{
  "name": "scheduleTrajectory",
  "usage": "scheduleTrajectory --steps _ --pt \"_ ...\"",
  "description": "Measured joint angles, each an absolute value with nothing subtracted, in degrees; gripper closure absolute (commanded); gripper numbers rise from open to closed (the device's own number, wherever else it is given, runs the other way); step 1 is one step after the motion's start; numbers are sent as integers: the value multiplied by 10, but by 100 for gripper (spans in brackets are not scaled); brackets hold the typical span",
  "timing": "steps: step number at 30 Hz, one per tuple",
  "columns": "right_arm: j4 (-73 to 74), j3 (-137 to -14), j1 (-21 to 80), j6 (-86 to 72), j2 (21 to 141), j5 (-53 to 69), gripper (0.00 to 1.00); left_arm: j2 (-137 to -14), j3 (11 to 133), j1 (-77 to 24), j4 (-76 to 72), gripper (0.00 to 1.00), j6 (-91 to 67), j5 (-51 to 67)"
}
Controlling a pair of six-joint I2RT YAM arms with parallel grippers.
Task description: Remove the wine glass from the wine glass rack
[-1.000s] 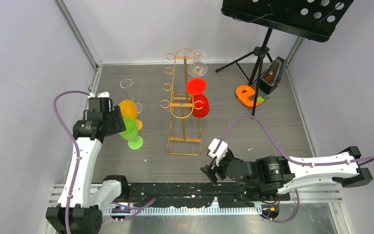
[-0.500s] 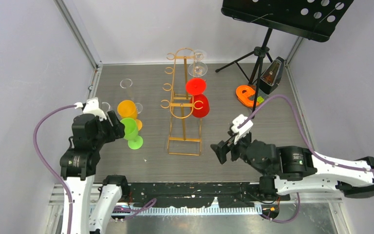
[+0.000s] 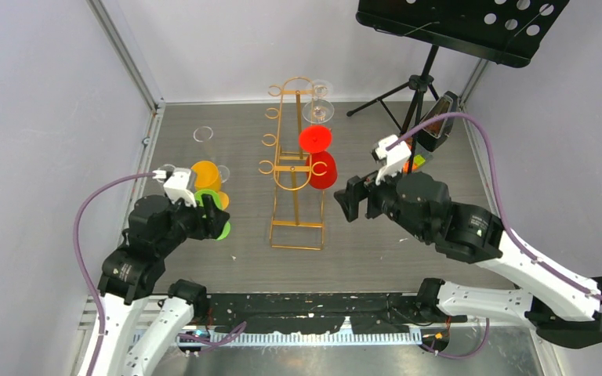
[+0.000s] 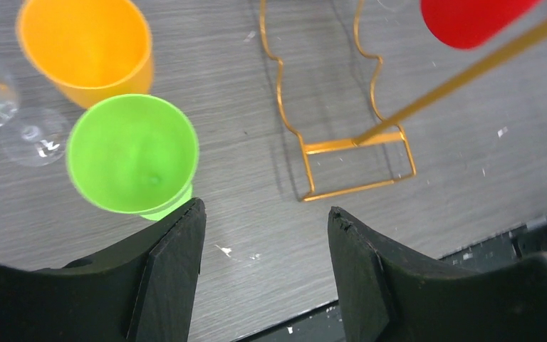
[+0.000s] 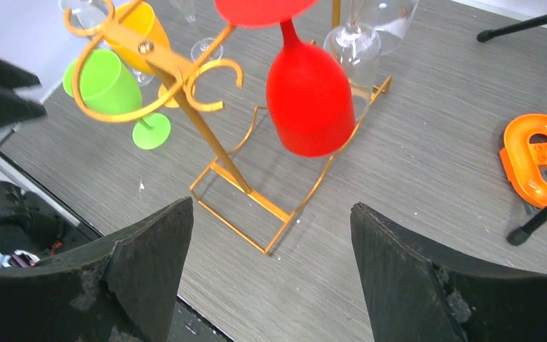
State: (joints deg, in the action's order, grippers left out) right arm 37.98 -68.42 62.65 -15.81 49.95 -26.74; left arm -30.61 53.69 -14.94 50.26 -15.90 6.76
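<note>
Jaws of the right gripper (image 5: pixel 272 214) gape empty, facing the red wine glass (image 5: pixel 306 107) hung bowl-down on the wine glass rack (image 5: pixel 185 105), not touching it. Left gripper (image 4: pixel 265 214) jaws stand parted and empty, near a green glass (image 4: pixel 132 153).

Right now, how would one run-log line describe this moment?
right pincer: open, empty, facing red wine glass | red wine glass: hangs on wine glass rack | left pincer: open, empty, near green glass

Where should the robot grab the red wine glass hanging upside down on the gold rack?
Probably the round bowl of the red wine glass, from the right. It hangs foot-up on the right side of the wine glass rack, so the bowl dangles free there, and the right gripper faces it with jaws open.
</note>
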Motion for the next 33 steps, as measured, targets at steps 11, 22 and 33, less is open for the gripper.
scheduleTrajectory --steps 11,22,33 --pt "360 -802 481 -205 601 -129 17 -298 487 -274 461 37 -136 90" --pt "324 -840 384 -293 696 -1 27 -282 472 -305 451 37 -128 117" --pt "282 -840 351 -353 726 55 40 -279 466 -322 447 37 -128 120"
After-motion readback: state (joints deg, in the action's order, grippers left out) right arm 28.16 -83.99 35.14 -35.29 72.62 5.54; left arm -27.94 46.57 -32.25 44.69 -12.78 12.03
